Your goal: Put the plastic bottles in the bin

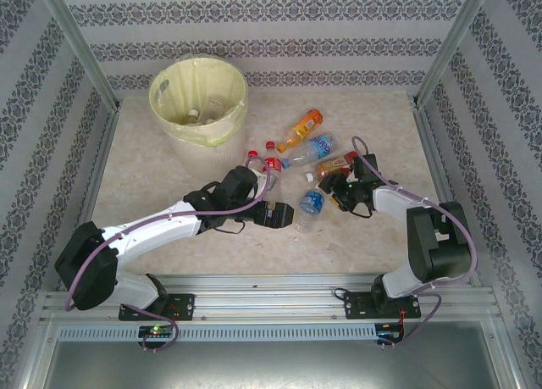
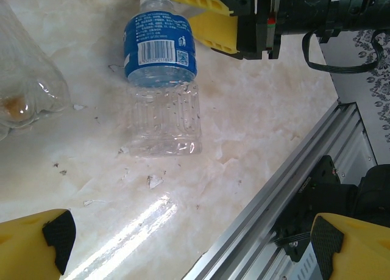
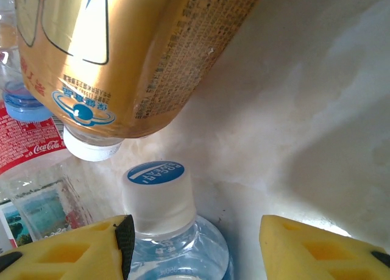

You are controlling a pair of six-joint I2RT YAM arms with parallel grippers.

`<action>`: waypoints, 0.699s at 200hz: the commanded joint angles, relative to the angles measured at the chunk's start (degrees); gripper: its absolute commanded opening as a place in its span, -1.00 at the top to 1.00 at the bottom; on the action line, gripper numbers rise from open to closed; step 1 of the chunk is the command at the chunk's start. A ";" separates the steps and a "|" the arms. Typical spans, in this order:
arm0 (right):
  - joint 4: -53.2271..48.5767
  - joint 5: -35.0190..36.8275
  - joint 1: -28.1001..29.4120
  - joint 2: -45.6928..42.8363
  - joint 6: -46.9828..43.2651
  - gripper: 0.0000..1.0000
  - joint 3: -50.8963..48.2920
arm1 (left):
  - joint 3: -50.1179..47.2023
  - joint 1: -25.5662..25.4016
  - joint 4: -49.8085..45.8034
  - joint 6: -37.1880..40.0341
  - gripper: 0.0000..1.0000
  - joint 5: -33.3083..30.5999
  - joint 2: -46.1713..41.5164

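The right gripper (image 3: pixel 194 246) stands open, its 2 fingers flanking a bottle (image 3: pixel 159 194) capped "POCARI SWEAT" — near the table (image 1: pixel 152 236) centre. The left gripper (image 2: pixel 189 240) is wide open, empty. A Coca-Cola label (image 3: pixel 27 149) is cut off. The bin (image 1: pixel 161 97) sits in the far-left corner.

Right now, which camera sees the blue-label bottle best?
The left wrist view: the blue-label bottle lies nearly whole, label and barcode plain. The top view shows the bottle tiny; the right wrist view catches its white cap and shoulder.

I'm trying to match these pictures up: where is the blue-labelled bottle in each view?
Top external: blue-labelled bottle, middle of the picture.
Left wrist: upper middle, lying flat.
Right wrist: bottom centre, white cap showing.
Shared landmark: right gripper at its cap.
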 commanded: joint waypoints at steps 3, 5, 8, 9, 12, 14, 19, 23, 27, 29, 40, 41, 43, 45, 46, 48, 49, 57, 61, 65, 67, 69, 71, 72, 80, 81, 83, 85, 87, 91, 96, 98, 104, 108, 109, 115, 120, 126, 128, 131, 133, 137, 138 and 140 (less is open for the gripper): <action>-3.27 -1.33 -0.44 1.11 -3.47 -0.16 3.03 | 1.96 -0.89 -1.76 1.46 -1.00 0.36 0.64; -3.30 -1.44 -0.41 1.21 -3.60 -0.17 3.13 | 2.02 -0.89 -1.76 1.45 -1.00 0.38 0.63; -3.45 -1.60 -0.47 1.33 -3.73 -0.17 3.37 | 1.99 -0.89 -1.76 1.43 -1.00 0.35 0.69; -3.48 -1.63 -0.45 1.43 -3.79 -0.17 3.42 | 1.98 -0.89 -1.76 1.45 -1.00 0.34 0.66; -3.51 -1.78 -0.44 1.58 -3.89 -0.17 3.60 | 1.99 -0.90 -1.73 1.46 -1.00 0.39 0.74; -3.51 -1.89 -0.43 1.65 -3.93 -0.17 3.74 | 2.01 -0.89 -1.68 1.41 -1.00 0.41 0.79; -3.56 -2.13 -0.43 1.92 -4.07 -0.17 4.01 | 2.07 -0.94 -1.71 1.45 -1.00 0.35 0.85; -3.52 -2.46 -0.39 2.12 -4.11 -0.18 4.20 | 2.06 -0.91 -1.67 1.50 -1.00 0.38 0.89; -3.47 -2.61 -0.44 2.34 -4.11 -0.18 4.31 | 2.13 -0.98 -1.69 1.48 -1.00 0.37 0.91; -3.44 -2.75 -0.43 2.37 -4.11 -0.18 4.40 | 2.11 -0.98 -1.67 1.50 -1.00 0.38 0.92; -3.24 -3.19 -0.48 2.84 -4.10 -0.18 4.75 | 2.01 -0.98 -1.67 1.48 -1.00 0.33 0.97; -3.20 -3.21 -0.45 2.89 -4.11 -0.18 4.76 | 2.04 -0.98 -1.67 1.52 -1.00 0.33 0.98; -3.24 -3.28 -0.44 2.92 -4.13 -0.18 4.77 | 2.06 -0.98 -1.67 1.51 -1.00 0.26 0.98; -3.20 -3.32 -0.43 3.02 -4.05 -0.18 4.84 | 2.04 -0.98 -1.71 1.48 -1.00 0.31 1.03; -3.14 -3.37 -0.43 3.02 -4.04 -0.18 4.85 | 1.97 -1.02 -1.69 1.52 -1.00 0.32 1.00; -3.07 -3.34 -0.41 3.07 -4.03 -0.18 4.86 | 1.93 -0.99 -1.63 1.51 -1.00 0.28 0.99; -3.07 -3.42 -0.42 3.13 -3.98 -0.18 4.91 | 1.96 -0.98 -1.60 1.49 -1.00 0.26 0.98; -2.73 -3.80 -0.34 3.41 -3.75 -0.18 5.03 | 1.94 -1.05 -1.58 1.44 -1.00 0.28 1.11; -2.52 -3.97 -0.30 3.59 -3.61 -0.18 5.17 | 1.98 -1.06 -1.54 1.39 -1.00 0.26 1.10; -2.31 -4.17 -0.26 3.78 -3.52 -0.18 5.26 | 1.87 -1.09 -1.42 1.41 -1.00 0.16 1.22; -2.29 -4.24 -0.26 3.87 -3.44 -0.18 5.29 | 1.87 -1.07 -1.47 1.41 -1.00 0.29 1.26; -2.15 -4.35 -0.19 4.01 -3.35 -0.19 5.35 | 1.86 -1.07 -1.42 1.39 -1.00 0.28 1.27; -1.99 -4.44 -0.11 4.13 -3.29 -0.18 5.38 | 1.82 -1.06 -1.41 1.39 -1.00 0.29 1.36; -1.96 -4.50 -0.05 4.15 -3.30 -0.18 5.43 | 1.86 -1.06 -1.41 1.39 -1.00 0.31 1.35; -1.84 -4.58 0.19 4.60 -3.17 -0.18 5.73 | 1.87 -1.13 -1.32 1.42 -1.00 0.29 1.52; -1.84 -4.57 0.27 4.69 -3.16 -0.18 5.78 | 1.88 -1.14 -1.27 1.40 -1.00 0.26 1.51; -1.91 -4.56 0.32 4.80 -3.15 -0.18 5.86 | 1.91 -1.19 -1.24 1.35 -1.00 0.25 1.62; -1.86 -4.52 0.48 4.92 -3.15 -0.18 5.91 | 1.94 -1.16 -1.23 1.33 -1.00 0.38 1.69; -1.89 -4.44 0.59 4.99 -3.15 -0.18 6.00 | 1.90 -1.15 -1.21 1.31 -1.00 0.39 1.69; -1.99 -4.32 0.77 5.22 -3.07 -0.18 6.16 | 1.95 -1.20 -1.21 1.37 -1.00 0.39 1.83; -1.90 -4.13 0.93 5.43 -3.06 -0.18 6.25 | 2.05 -1.24 -1.17 1.24 -1.00 0.36 1.87; -1.86 -4.08 0.96 5.54 -2.99 -0.18 6.22 | 2.04 -1.24 -1.17 1.24 -1.00 0.40 1.93; -1.70 -4.03 1.11 6.00 -2.83 -0.19 6.27 | 2.07 -1.38 -1.01 1.21 -1.00 0.37 2.01; -1.49 -3.91 1.15 6.16 -2.67 -0.18 6.18 | 1.99 -1.41 -1.06 1.21 -1.00 0.35 1.97; -1.49 -3.93 1.15 6.26 -2.65 -0.18 6.18 | 1.94 -1.41 -1.01 1.26 -1.00 0.39 2.00; -1.23 -3.87 1.14 6.57 -2.49 -0.18 6.18 | 1.98 -1.49 -1.01 1.20 -1.00 0.40 2.02; -1.02 -3.81 1.14 6.83 -2.37 -0.16 6.14 | 1.94 -1.58 -1.04 1.22 -1.00 0.40 2.01; -0.91 -3.90 1.15 7.18 -2.36 -0.16 6.25 | 1.84 -1.59 -1.07 1.21 -1.00 0.35 1.99; -0.86 -3.93 1.15 7.34 -2.36 -0.15 6.31 | 1.81 -1.64 -1.06 1.21 -1.00 0.38 1.98; -0.83 -4.01 1.15 7.46 -2.36 -0.15 6.40 | 1.87 -1.66 -1.13 1.23 -1.00 0.40 2.00; -0.86 -4.03 1.13 7.63 -2.36 -0.14 6.48 | 1.89 -1.68 -1.16 1.26 -1.00 0.37 1.96; -0.88 -4.16 1.13 7.88 -2.38 -0.13 6.61 | 1.82 -1.68 -1.22 1.26 -1.00 0.41 1.93; -0.88 -4.18 1.14 7.91 -2.37 -0.13 6.66 | 1.77 -1.68 -1.27 1.24 -1.00 0.42 1.89; -0.83 -4.29 1.15 8.05 -2.49 -0.12 6.70 | 1.75 -1.68 -1.24 1.24 -1.00 0.37 1.89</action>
